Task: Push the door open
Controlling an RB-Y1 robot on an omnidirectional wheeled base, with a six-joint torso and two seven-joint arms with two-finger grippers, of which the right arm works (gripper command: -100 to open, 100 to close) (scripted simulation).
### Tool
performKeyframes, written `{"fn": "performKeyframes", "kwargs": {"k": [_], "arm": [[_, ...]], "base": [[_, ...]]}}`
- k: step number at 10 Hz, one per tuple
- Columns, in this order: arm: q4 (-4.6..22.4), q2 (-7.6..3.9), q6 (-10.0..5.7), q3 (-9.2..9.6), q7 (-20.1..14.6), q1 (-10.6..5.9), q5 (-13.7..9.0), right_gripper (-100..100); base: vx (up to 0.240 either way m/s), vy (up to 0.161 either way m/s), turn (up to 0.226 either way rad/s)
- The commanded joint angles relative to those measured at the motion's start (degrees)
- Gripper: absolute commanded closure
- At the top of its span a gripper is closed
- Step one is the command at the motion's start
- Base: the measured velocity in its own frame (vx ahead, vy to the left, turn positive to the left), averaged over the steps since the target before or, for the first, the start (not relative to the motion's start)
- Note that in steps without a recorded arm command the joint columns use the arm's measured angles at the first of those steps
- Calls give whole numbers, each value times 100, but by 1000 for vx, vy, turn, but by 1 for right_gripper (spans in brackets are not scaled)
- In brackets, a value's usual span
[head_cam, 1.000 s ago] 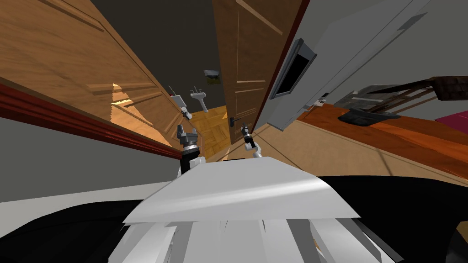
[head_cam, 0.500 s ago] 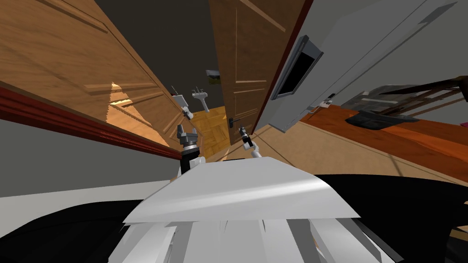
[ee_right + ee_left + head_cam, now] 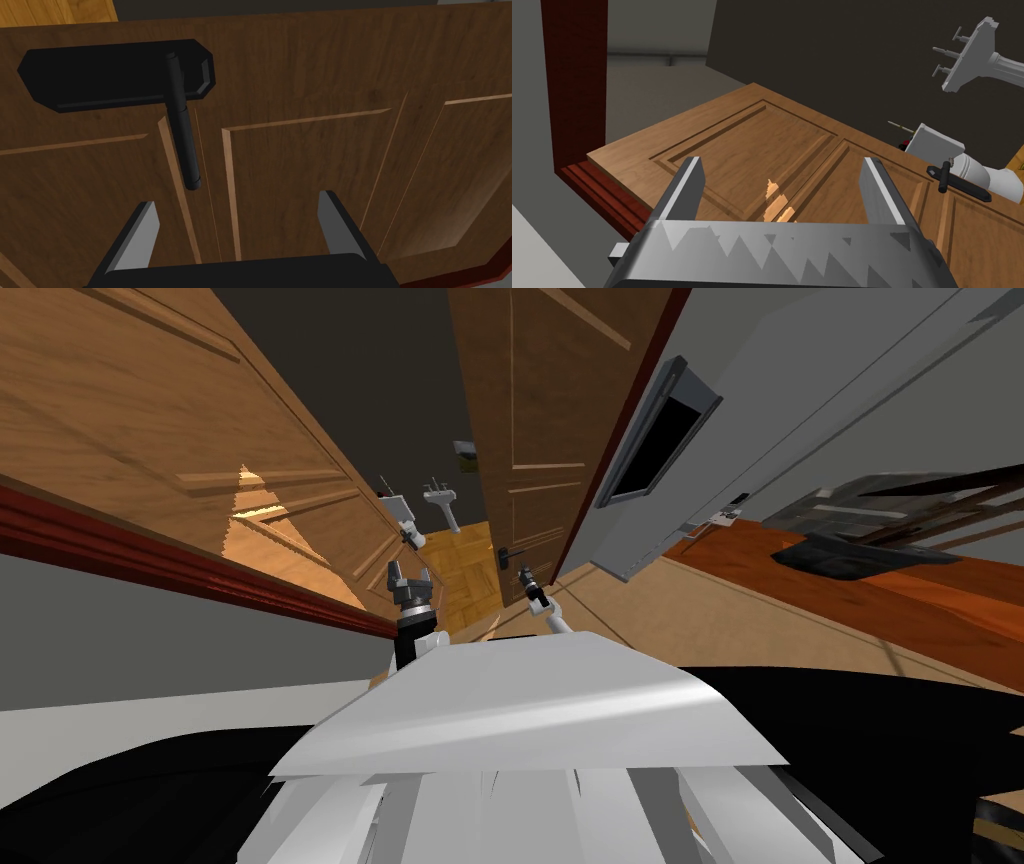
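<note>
Nothing readable anywhere, honestly. The small picture (image 3: 466, 456) on the far dark wall is too tiny to make out any lettering. The little white thing (image 3: 725, 516) at the foot of the grey wall on the right is just a blur. The black handle plate (image 3: 115, 75) on the wooden door (image 3: 310, 150) is plain.

Yellow parquet floor (image 3: 462, 573) at 12 o'clock, past brown door (image 3: 530, 418); white pedestal sink (image 3: 440, 500) and white toilet (image 3: 398, 510) standing on it at far end, toilet at 9 o'clock of sink; tan floor (image 3: 720, 623) at 2 o'clock; red-brown wood strip (image 3: 900, 593) bordering it toward 3 o'clock; dark flat mat-like thing (image 3: 860, 556) lying on strip; slatted dark frame (image 3: 900, 503) just behind, kind unclear.
</note>
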Motion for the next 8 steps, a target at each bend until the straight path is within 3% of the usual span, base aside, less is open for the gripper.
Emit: {"fn": "performKeyframes", "kwargs": {"k": [1, 3, 4, 8], "arm": [[286, 27, 1, 60, -14, -189, -7, -100], [646, 50, 37, 140, -35, -389, -15, -100], [646, 50, 37, 140, -35, -389, -15, -100], [1214, 103, 102, 282, -72, -742, -30, -100]], "base": [[64, -102, 69], [70, -120, 81], [37, -69, 23], [39, -89, 57]]}}
